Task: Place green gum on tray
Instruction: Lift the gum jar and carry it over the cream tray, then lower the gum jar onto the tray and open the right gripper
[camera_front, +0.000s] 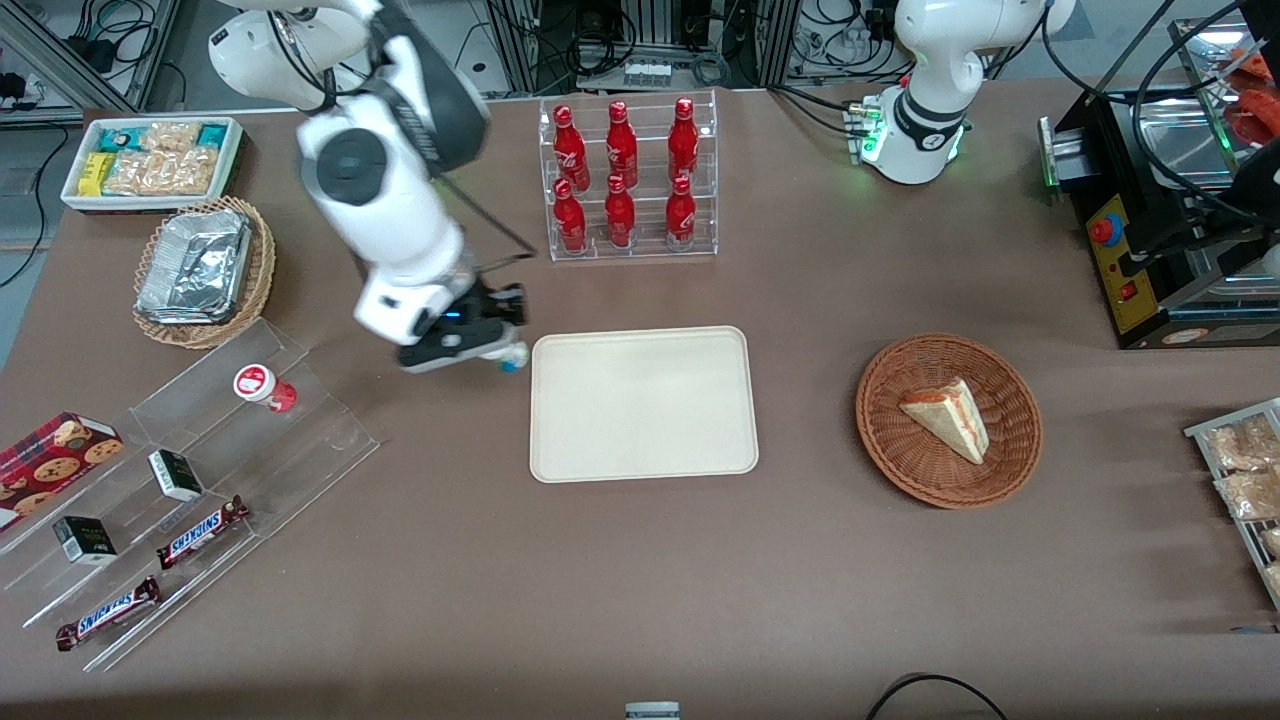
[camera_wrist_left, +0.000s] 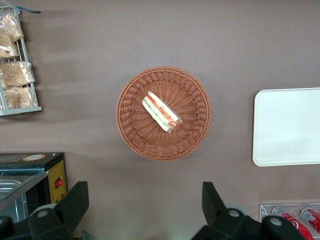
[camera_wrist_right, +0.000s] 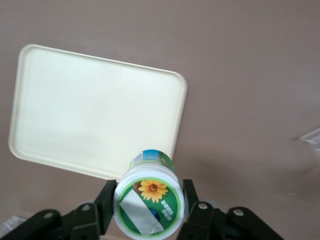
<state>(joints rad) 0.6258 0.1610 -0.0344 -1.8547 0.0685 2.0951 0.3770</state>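
My right gripper (camera_wrist_right: 148, 200) is shut on the green gum (camera_wrist_right: 148, 200), a small bottle whose white lid bears a green label with a yellow flower. In the front view the gripper (camera_front: 497, 352) hangs well above the table beside the short edge of the tray (camera_front: 640, 402) that faces the working arm's end, and only a bit of the gum (camera_front: 513, 359) peeks out under the hand. The tray is cream-beige, flat and bare, and its corner (camera_wrist_right: 170, 95) lies just ahead of the held bottle in the right wrist view.
A clear stepped display (camera_front: 200, 470) toward the working arm's end holds a red-lidded gum bottle (camera_front: 262, 386), small boxes and Snickers bars. A rack of red bottles (camera_front: 627, 180) stands farther from the camera than the tray. A wicker basket with a sandwich (camera_front: 948, 418) lies toward the parked arm's end.
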